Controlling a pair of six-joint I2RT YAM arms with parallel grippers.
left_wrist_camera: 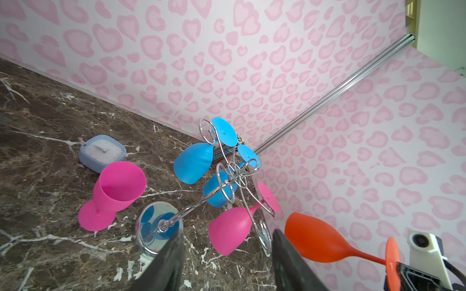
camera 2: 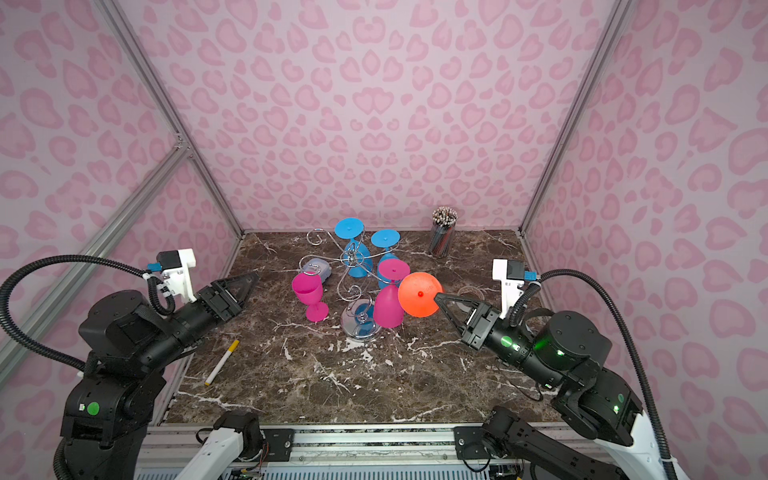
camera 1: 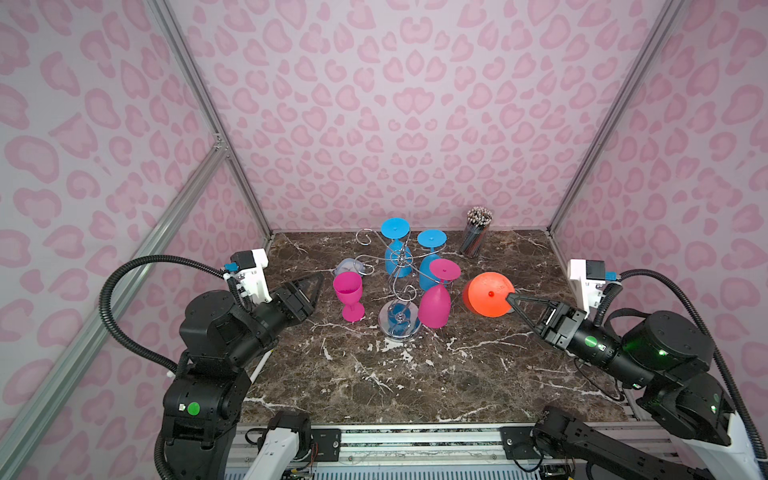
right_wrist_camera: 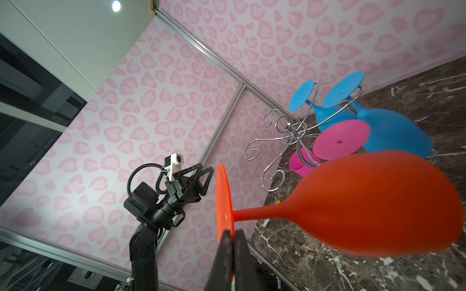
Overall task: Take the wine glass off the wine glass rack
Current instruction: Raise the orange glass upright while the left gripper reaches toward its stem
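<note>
1. While the right gripper (camera 1: 510, 297) pinches shut on the foot of the orange wine glass (camera 1: 488, 294), that glass hangs just right of centre frame, clear of the wine glass rack (camera 1: 410, 331). Removal looks nearly done; handing it to the left gripper and setting it down remain.
2. The left gripper (camera 1: 318, 279) hovers at left, jaws apart and empty.
3. Two blue glasses (camera 1: 397, 259) and a pink glass (camera 1: 434, 307) hang on the rack.
4. At the upper right of the surface (camera 1: 415, 386), a clear cup (camera 1: 473, 245) holds pencils (camera 1: 479, 215).

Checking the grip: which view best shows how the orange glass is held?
Right wrist view: the shut right gripper pinches the foot edge of the orange glass. Left wrist view shows the whole glass, the grip at frame edge. Both top views show mostly the foot.
</note>
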